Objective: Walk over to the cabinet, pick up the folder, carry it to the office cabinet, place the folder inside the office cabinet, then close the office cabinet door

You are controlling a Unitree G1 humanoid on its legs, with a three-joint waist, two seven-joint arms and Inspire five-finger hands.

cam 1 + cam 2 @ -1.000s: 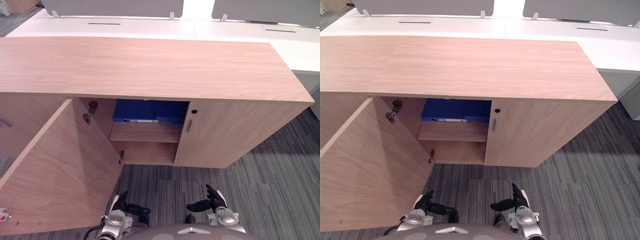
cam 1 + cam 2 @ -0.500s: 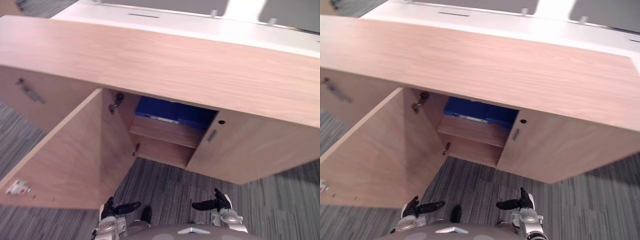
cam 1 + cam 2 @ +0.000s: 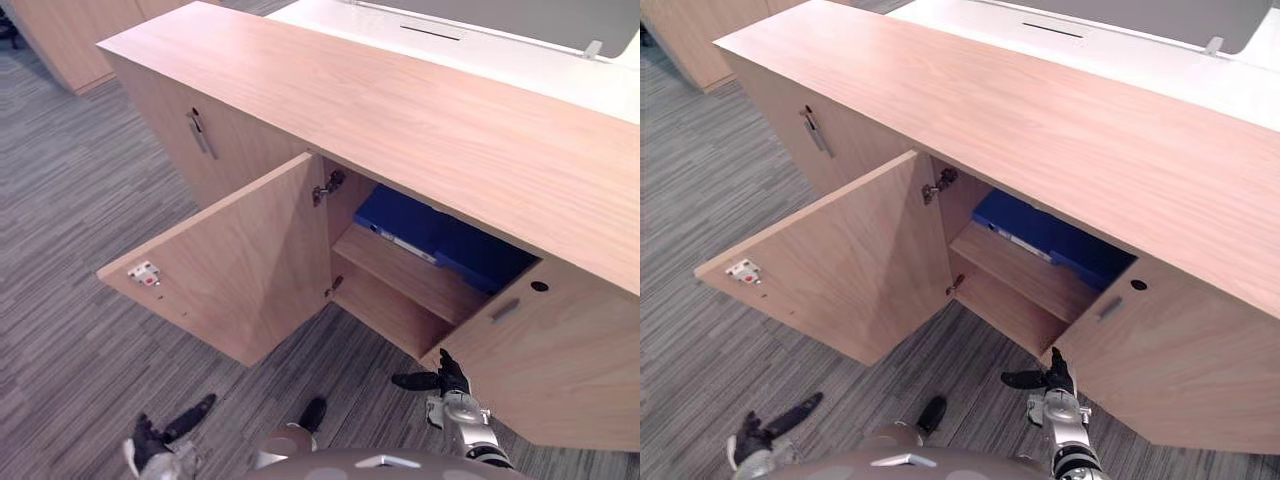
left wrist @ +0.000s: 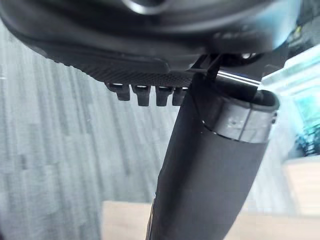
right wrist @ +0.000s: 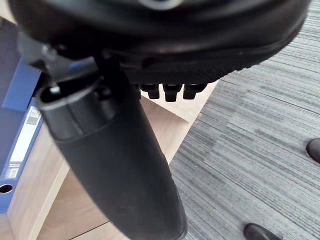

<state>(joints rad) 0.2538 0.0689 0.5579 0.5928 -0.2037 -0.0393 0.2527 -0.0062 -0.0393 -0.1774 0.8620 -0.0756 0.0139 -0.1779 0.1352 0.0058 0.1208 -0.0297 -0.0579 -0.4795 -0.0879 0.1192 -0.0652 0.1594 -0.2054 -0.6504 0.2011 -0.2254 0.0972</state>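
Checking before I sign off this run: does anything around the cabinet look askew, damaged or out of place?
Nothing damaged or askew. One door stands wide open, and the blue folder lies flat on the upper shelf inside.

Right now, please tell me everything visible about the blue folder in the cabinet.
The blue folder lies flat on the upper shelf inside the wooden cabinet, past the open door. It looks like smooth plastic; its spine faces outward, with a white label strip and a round finger hole. Its back is hidden under the cabinet top. The right hand hangs apart from it.
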